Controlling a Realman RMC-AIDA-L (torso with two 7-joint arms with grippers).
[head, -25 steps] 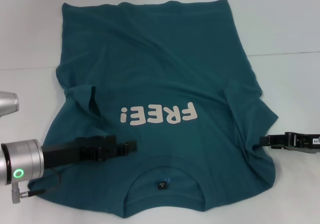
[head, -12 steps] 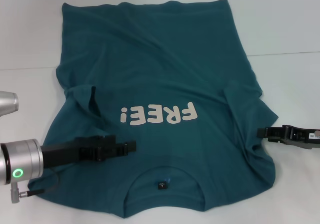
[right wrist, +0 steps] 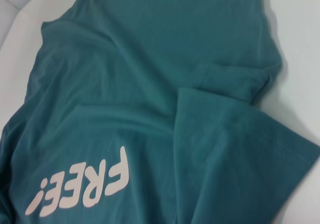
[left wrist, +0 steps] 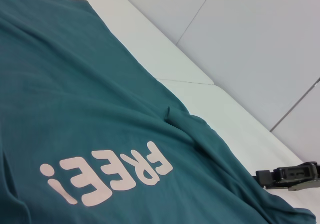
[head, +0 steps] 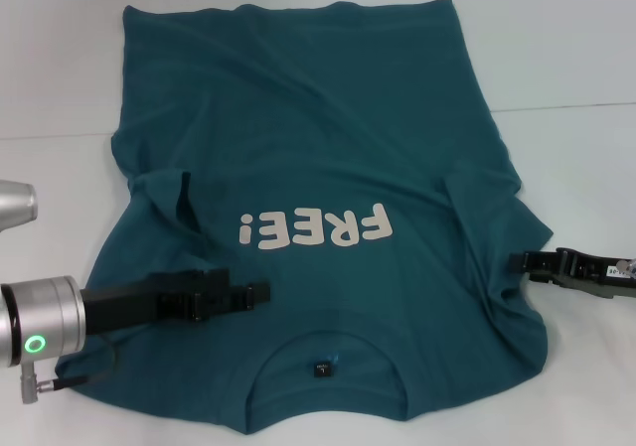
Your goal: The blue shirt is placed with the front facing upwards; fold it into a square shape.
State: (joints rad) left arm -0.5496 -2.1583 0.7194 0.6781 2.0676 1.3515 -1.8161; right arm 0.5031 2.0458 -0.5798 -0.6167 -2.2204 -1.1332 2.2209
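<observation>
The blue shirt lies front up on the white surface, collar at the near edge and hem far, so its long axis runs near to far; the white lettering reads upside down from the head view. Both sleeves are already turned in over the body, the right one as a flap with its fold line running roughly near to far. Left pincer reaches in from the left, low over the left shoulder area, just left of the collar; its fingers are parted, but whether they hold any cloth cannot be told from these views (dark fingers against dark cloth). Right pincer sits at the right edge of the shirt beside the folded sleeve, tip touching or just short of the cloth; it holds no cloth, but its opening cannot be told. The relation that matters: both pincers flank the collar end, the shirt extending away from them toward the far side. Judgement: the next fold would turn the right sleeve further in with the right pincer, and both arms are about equally placed for the near corners. Room: bare surface lies open beyond the hem and to the right; the near edge of the shirt runs close to the bottom of the head view, so little margin shows there. Risk (judgement): the loose sleeve flaps may slip out when the cloth is lifted.
</observation>
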